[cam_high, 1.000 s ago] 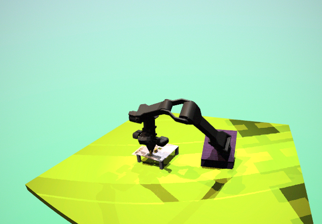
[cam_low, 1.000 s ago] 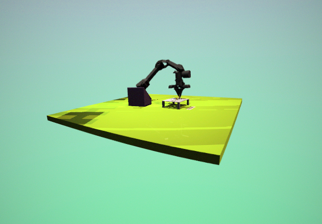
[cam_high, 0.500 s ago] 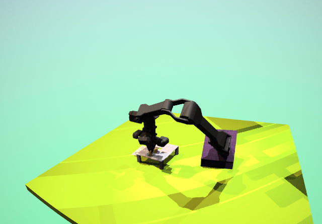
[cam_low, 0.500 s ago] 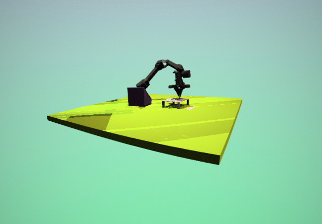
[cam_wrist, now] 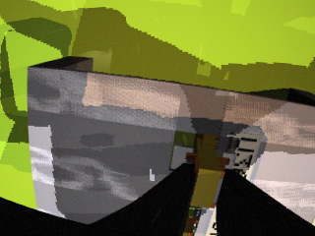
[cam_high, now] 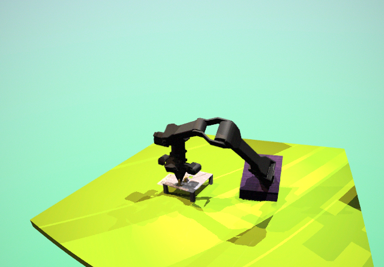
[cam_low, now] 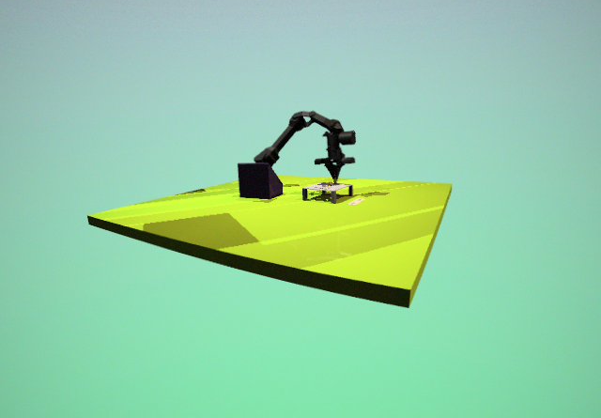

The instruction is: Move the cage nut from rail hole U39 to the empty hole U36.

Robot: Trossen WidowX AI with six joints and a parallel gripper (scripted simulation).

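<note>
Tabletop [cam_high: 149,227] [cam_low: 315,239]: broad slab, yellow-green, smooth, patched with angular shadows. Black jointed arm [cam_high: 227,134] [cam_low: 281,144], bent over; its foot on a dark purple block [cam_high: 257,195] [cam_low: 254,180], at right in the top view, left in the exterior.

Rail plate [cam_high: 203,177] [cam_low: 317,188] [cam_wrist: 123,140]: flat, pale, grey-streaked under shadow, raised on short dark legs. Pale slip [cam_low: 356,202] on the tabletop just right of it, exterior view; markings too small to read.

Claw [cam_high: 179,180] [cam_low: 334,179] [cam_wrist: 205,177]: black, tapered, pointing down, pinching the brass-coloured cage nut [cam_high: 179,183] [cam_wrist: 209,187] at the plate. Seating and wings: cannot tell. Second nut [cam_high: 186,179] just right, top view.

Black-on-white label [cam_wrist: 247,147] beside the held nut: sideways "U", following character unclear.
</note>
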